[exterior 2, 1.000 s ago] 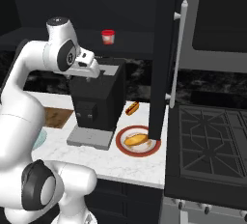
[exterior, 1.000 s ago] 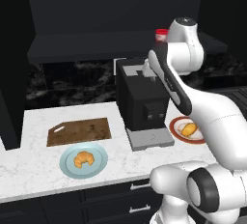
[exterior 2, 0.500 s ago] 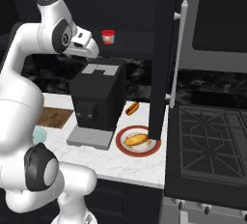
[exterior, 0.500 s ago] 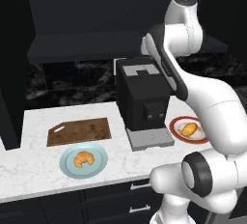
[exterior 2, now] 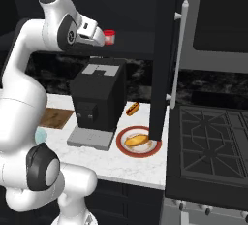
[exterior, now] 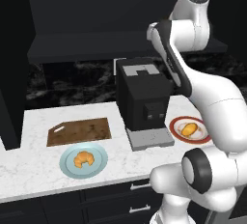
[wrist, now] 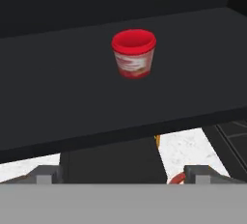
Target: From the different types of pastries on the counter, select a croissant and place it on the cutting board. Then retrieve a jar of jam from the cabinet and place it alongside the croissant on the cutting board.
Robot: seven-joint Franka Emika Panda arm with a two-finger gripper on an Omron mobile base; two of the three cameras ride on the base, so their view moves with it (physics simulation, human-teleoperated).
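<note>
The jar of jam (wrist: 133,54), red-lidded with a pale label, stands upright on the dark shelf of the cabinet (wrist: 62,97). My gripper (wrist: 121,171) is open and empty, level with the shelf and a short way in front of the jar. From the right, the gripper (exterior 2: 100,40) is just left of the jar (exterior 2: 109,37). The croissant (exterior: 83,159) lies on a round light-blue plate (exterior: 99,164) on the counter (exterior: 29,170). Just behind that plate lies the bare cutting board (exterior: 79,131).
A black coffee machine (exterior: 144,97) stands under the shelf, below my hand. Right of it a red-rimmed plate (exterior: 204,136) holds an oblong pastry (exterior: 188,129). A small hot dog lies behind it. A tall dark open door (exterior 2: 162,59) and a stove (exterior 2: 213,146) are at the right.
The arm has swung up from above the coffee machine to shelf height, bringing the hand closer to the jar. The jaws stay wide apart.
</note>
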